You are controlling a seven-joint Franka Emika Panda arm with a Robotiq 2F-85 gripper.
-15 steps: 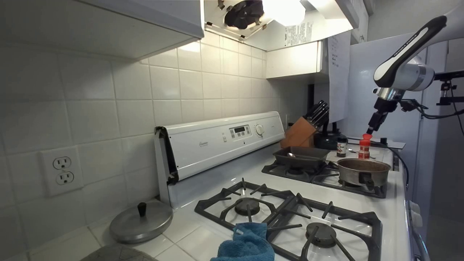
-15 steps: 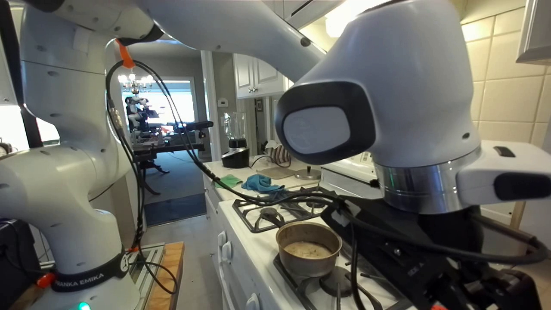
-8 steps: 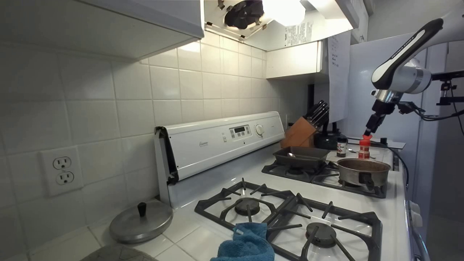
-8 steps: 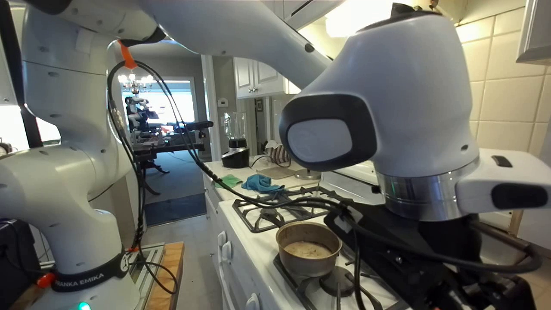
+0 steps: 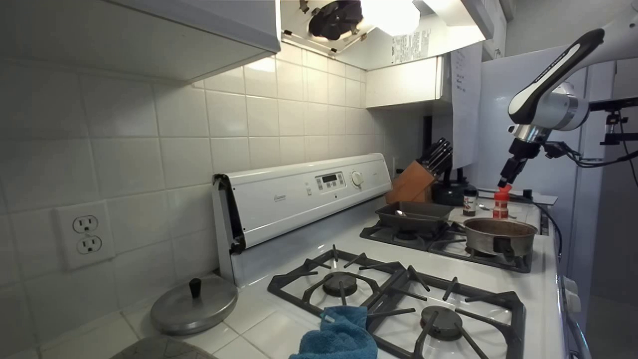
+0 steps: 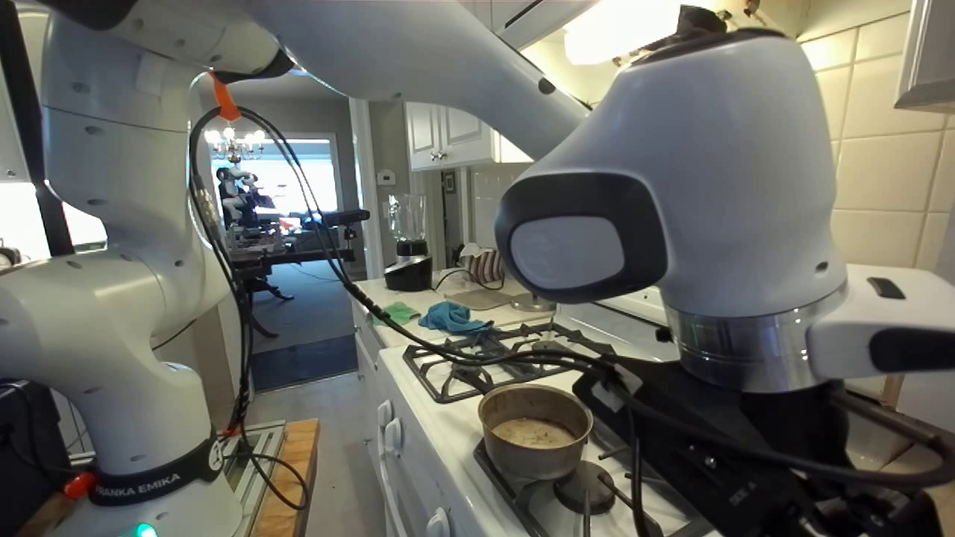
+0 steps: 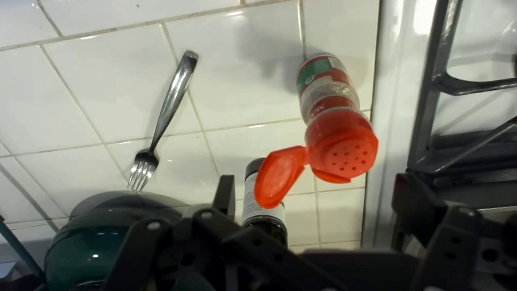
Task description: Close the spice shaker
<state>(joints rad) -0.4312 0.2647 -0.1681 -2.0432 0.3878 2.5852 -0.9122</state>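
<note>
Two fingers stand wide apart in the wrist view, gripping nothing; between and beyond their tips is one shaker, its one lid hinged open toward the finger on the picture's left. As I judge it, the reach is nearly done and the closing is not: the lid has yet to be swung over and pressed down. Further out past that finger lies one fork; one bottle sits just inside it, partly behind the lid, and one kettle outside it, partly covered. In an exterior view the tips are just above the shaker, which stands upright; whether they touch the lid I cannot tell. Left of the fingers there are one block and, lower, one pan; below them, one pot. In an exterior view, fingertips and shaker cannot be seen; one blender and two cloths are well apart from the fingers.
</note>
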